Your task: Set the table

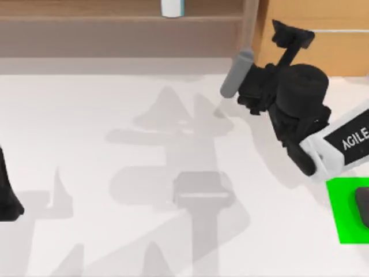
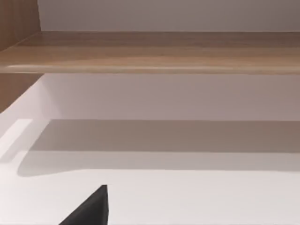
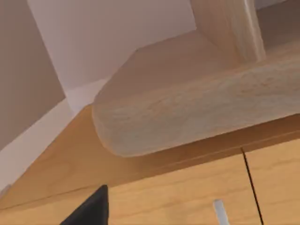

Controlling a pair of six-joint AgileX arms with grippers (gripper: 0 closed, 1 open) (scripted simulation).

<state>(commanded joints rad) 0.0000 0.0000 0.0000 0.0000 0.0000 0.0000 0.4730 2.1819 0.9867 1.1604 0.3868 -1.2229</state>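
Note:
The table (image 1: 86, 115) is a wide white surface with a bright green rectangular patch (image 1: 343, 213) at its right edge. A dark object (image 1: 363, 205) lies on that patch, cut off by the picture's border. My right gripper (image 1: 292, 36) is raised at the back right, up against the light-wood cabinet (image 1: 334, 34). Its wrist view looks closely at the cabinet's front (image 3: 187, 187) and a drawer seam. My left arm (image 1: 8, 190) is parked at the table's left edge, and its wrist view looks across the table (image 2: 187, 197) toward the shelf (image 2: 150, 51).
A brown wooden shelf (image 1: 115, 29) runs along the back, with a white and blue container (image 1: 172, 7) on it. A grey part of my right gripper sticks out over the table, in front of where shelf and cabinet meet. A small metal piece (image 3: 219, 212) shows on the cabinet front.

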